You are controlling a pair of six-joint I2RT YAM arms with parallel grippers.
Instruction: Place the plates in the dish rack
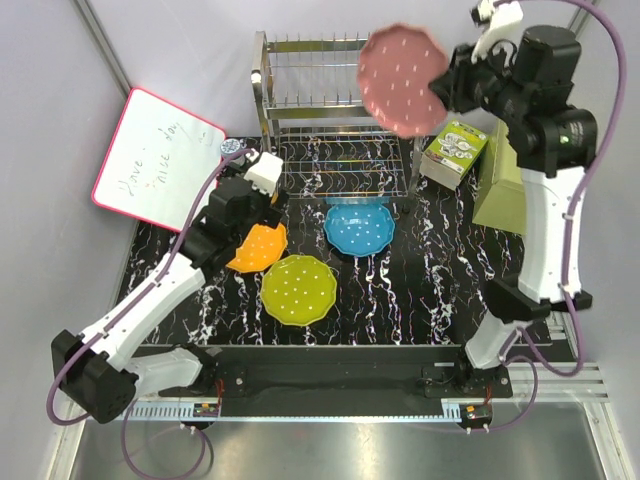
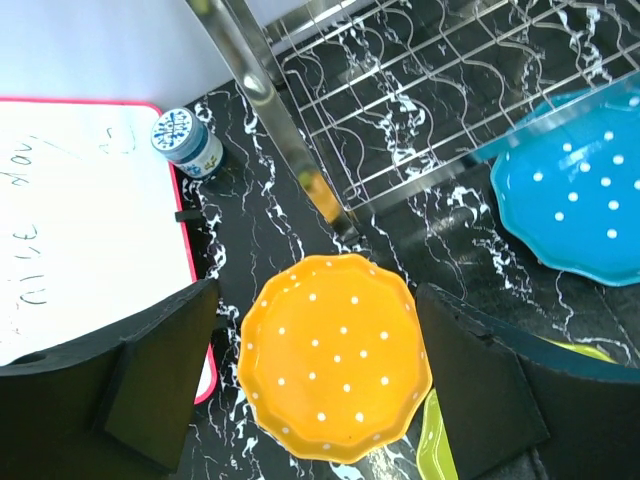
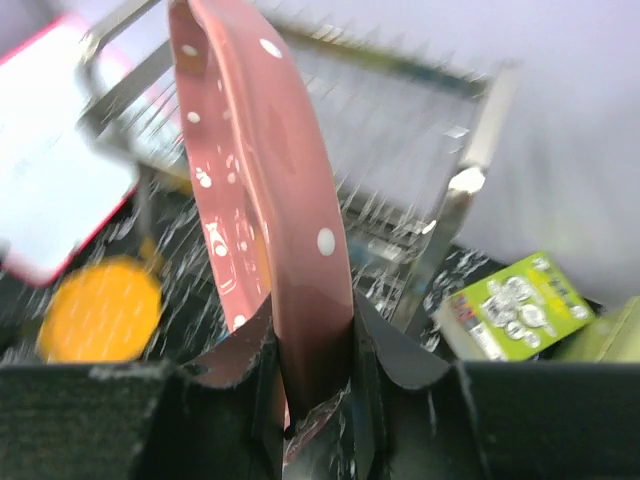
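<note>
While the right claw (image 3: 315, 340) grips the pink plate (image 1: 403, 80) high over the dish rack's (image 1: 300, 90) right end, align its edge with a top slot. Left claw (image 2: 320, 375) hangs released over the orange plate (image 2: 335, 355) on the table (image 1: 420, 290).

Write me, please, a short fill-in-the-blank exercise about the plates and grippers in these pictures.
1. The right gripper is shut on a round scalloped plastic plate coloured ____.
2. The open left gripper hovers over a white-dotted plastic plate coloured ____.
3. Counting the blue plate and the yellow-green plate too, the number of plates lying flat on the black marbled table is ____.
Missing words: pink; orange; three.
</note>
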